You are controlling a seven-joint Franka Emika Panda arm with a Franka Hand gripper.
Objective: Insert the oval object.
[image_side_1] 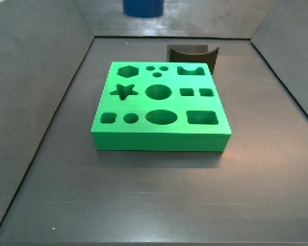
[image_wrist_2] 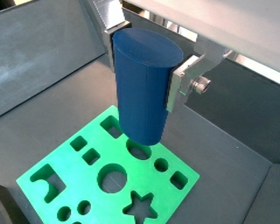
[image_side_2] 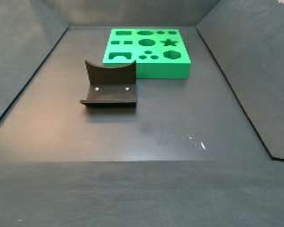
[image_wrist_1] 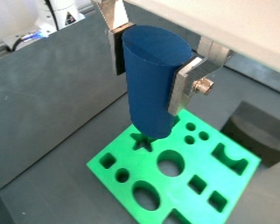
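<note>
My gripper is shut on a tall dark blue oval piece, clamped upright between the silver fingers; both wrist views show this, and the gripper grips the piece near its top. The piece hangs well above the green block, which has several shaped holes. In a side view only the piece's lower end shows at the frame's top edge, behind the block. The large oval hole lies in the block's front row there.
The fixture stands on the dark floor just behind the block, also seen in the other side view and a wrist view. Grey sloping walls enclose the floor on all sides.
</note>
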